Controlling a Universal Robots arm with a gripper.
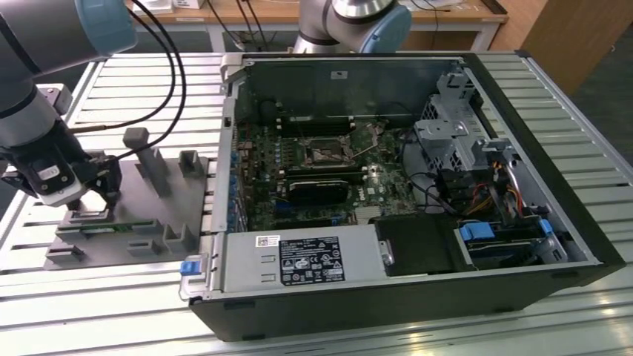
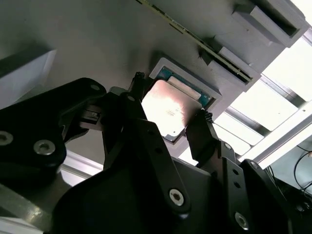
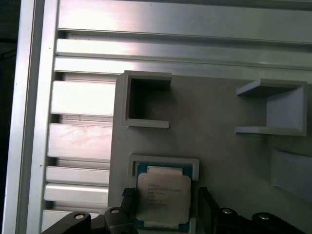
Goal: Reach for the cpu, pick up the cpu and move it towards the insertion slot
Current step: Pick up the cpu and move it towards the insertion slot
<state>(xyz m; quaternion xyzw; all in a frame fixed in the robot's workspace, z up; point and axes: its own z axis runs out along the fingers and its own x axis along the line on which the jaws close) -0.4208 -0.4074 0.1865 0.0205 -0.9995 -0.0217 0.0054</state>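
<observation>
We are at the grasp step: the gripper (image 2: 171,98) straddles the cpu (image 3: 163,195), its fingers (image 2: 204,134) spread and seemingly not yet pinching. The cpu lies flat in its grey nest (image 3: 163,160), well apart from the slot (image 1: 325,153). A clean grasp calls for closing evenly and lifting level.

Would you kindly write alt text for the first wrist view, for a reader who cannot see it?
A small square silvery-topped cpu sits in a grey plastic nest on a grey fixture plate, with the open black pincer straddling it, one finger on either side. The plate lies on a table of aluminium slats.
</observation>
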